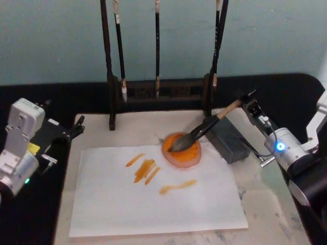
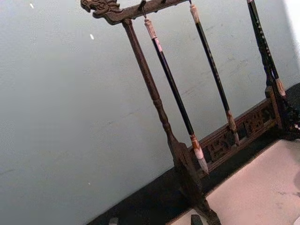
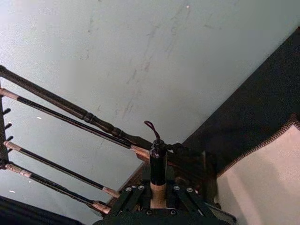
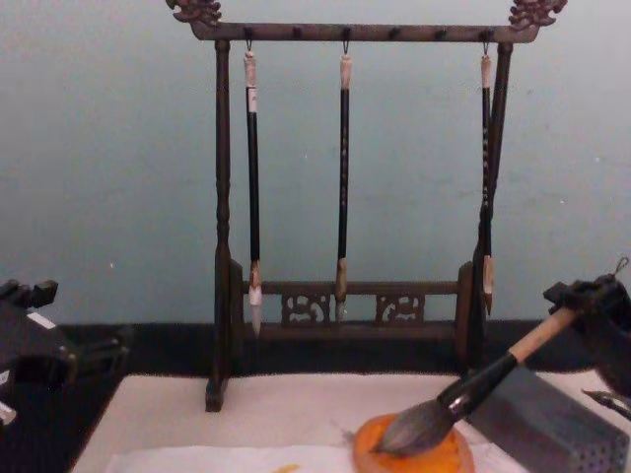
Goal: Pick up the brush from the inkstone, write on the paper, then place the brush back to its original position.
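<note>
I've got the right pincer (image 1: 249, 102) clamped on the tan handle of the brush (image 1: 204, 129), near its black end cap. From that pincer the brush's long axis slants down and toward my left, bristles resting in the inkstone (image 1: 182, 151), with the paper (image 1: 153, 194) further left and nearer me. My left pincer (image 1: 76, 127) sits parked well off; it is fully open.

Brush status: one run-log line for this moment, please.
phase: brush return | right gripper: shut on brush handle | bristles: on inkstone | paper: orange strokes | left gripper: idle, table's left
</note>
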Motion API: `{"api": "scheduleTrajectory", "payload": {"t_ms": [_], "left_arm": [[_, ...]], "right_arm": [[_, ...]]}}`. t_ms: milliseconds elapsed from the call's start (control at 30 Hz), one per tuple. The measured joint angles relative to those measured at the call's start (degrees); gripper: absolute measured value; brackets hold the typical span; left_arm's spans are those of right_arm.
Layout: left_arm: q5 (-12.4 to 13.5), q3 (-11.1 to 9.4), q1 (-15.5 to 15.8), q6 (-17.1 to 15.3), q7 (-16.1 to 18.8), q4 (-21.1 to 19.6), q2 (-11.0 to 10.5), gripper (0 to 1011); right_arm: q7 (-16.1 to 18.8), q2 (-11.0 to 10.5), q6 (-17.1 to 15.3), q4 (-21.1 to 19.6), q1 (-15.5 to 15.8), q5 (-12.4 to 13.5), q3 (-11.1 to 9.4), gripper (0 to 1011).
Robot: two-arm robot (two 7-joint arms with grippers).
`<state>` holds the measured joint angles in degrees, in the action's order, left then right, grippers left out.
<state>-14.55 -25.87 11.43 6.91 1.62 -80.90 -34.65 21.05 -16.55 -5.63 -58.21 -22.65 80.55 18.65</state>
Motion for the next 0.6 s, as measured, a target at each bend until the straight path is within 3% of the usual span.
{"api": "scheduleTrajectory", "payload": {"t_ms": [600], "left_arm": [[0.00, 0.00, 0.00, 0.00, 0.00, 0.00, 0.00, 1001]], "right_arm": [[-0.03, 0.06, -0.89, 1.17, -0.25, 0.88, 0.06, 177]]}}
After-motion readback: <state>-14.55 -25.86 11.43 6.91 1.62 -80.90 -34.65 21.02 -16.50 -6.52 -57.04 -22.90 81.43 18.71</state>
